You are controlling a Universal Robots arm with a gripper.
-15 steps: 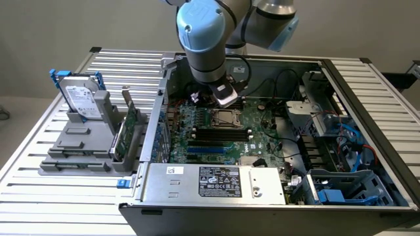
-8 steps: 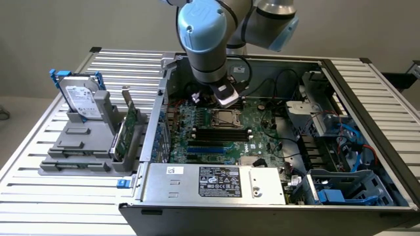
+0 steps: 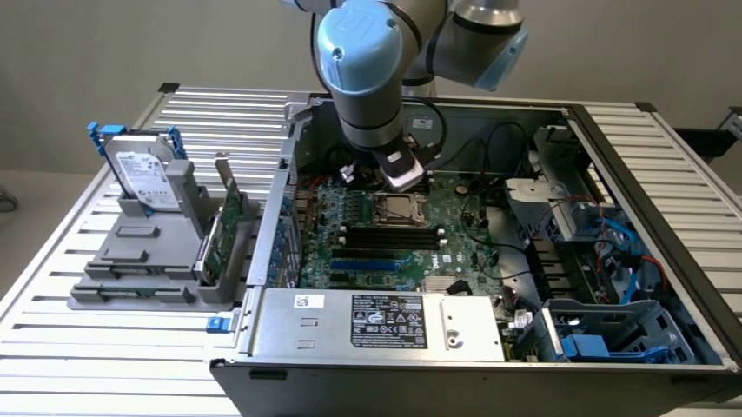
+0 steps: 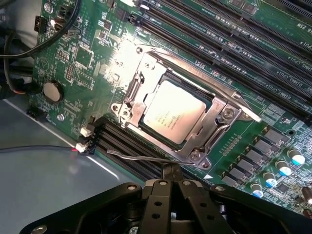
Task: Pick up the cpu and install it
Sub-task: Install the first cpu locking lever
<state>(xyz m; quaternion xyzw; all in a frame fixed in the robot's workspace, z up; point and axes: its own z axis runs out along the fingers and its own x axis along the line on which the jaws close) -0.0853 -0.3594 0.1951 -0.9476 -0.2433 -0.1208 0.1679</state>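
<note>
Wrist view, cpu (image 4: 173,118) seated in socket frame (image 4: 223,113), just beyond clenched gripper (image 4: 170,171).

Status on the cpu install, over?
Pincer shut, empty, low over the board. Cpu sits inside socket frame. Lever wire by pincer tip.

Glare washes out the printing on the cpu (image 4: 174,118), and the socket frame (image 4: 146,68) covers parts of its rim. The hand (image 4: 170,170) is cut off by the wrist view's edge.
</note>
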